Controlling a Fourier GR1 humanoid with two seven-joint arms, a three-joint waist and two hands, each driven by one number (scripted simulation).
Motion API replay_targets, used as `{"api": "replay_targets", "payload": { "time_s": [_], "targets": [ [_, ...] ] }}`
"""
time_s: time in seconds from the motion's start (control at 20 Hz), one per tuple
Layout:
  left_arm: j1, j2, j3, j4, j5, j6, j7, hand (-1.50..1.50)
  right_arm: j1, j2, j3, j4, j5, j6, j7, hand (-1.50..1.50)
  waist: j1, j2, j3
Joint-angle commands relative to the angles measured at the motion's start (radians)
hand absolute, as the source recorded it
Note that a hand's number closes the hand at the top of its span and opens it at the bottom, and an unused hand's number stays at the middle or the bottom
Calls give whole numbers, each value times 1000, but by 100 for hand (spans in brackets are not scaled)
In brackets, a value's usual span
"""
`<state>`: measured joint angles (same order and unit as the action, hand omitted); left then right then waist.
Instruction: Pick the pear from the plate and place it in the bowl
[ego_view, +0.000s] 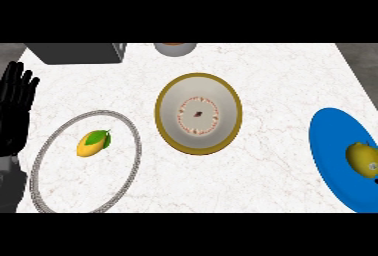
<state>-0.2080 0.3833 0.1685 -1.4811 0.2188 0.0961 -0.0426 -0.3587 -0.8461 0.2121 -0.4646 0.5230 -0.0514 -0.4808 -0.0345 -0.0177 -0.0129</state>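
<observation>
White marble counter (280, 75) carries everything. At its right edge, the yellow pear (363, 157) lies on a blue plate (332, 150). Centre, a gold-rimmed bowl (198, 113); left, a lemon (93, 143) on a grey-rimmed plate (81, 162). Left hand (16, 107) rests open, fingers straight, holding nothing.

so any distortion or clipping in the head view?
Head view: the round white plate and bowl look taller than wide; the blue plate and its yellow fruit are cut by the right edge; the left robot hand sits at the left edge; no glare.
</observation>
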Motion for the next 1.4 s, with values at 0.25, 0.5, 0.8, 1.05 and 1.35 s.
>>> {"api": "replay_targets", "payload": {
  "time_s": [0.25, 0.5, 0.8, 1.05, 1.35],
  "targets": [
    [14, 7, 9, -30, 12, -22, 25, 0, 166, -96, -94, -352, -66, -142, 275, 150, -9, 3, 8],
    [36, 24, 34, -52, 16, -13, 41, 0, 245, -157, -146, -669, -192, -38, 269, 150, -37, -9, 6],
    [33, 1, 13, -58, -11, 12, 42, 0, 261, -212, -245, -1027, -330, 18, 391, 150, -40, -7, 7],
    [72, -2, 21, -54, -2, -14, 8, 0, 271, -177, -303, -1313, -510, 86, 573, 150, -27, -8, 7],
    [-3, -4, 8, -31, -17, -5, 33, 0, 285, -183, -342, -1656, -636, 110, 927, 150, -2, 8, 10]
  ]
}}
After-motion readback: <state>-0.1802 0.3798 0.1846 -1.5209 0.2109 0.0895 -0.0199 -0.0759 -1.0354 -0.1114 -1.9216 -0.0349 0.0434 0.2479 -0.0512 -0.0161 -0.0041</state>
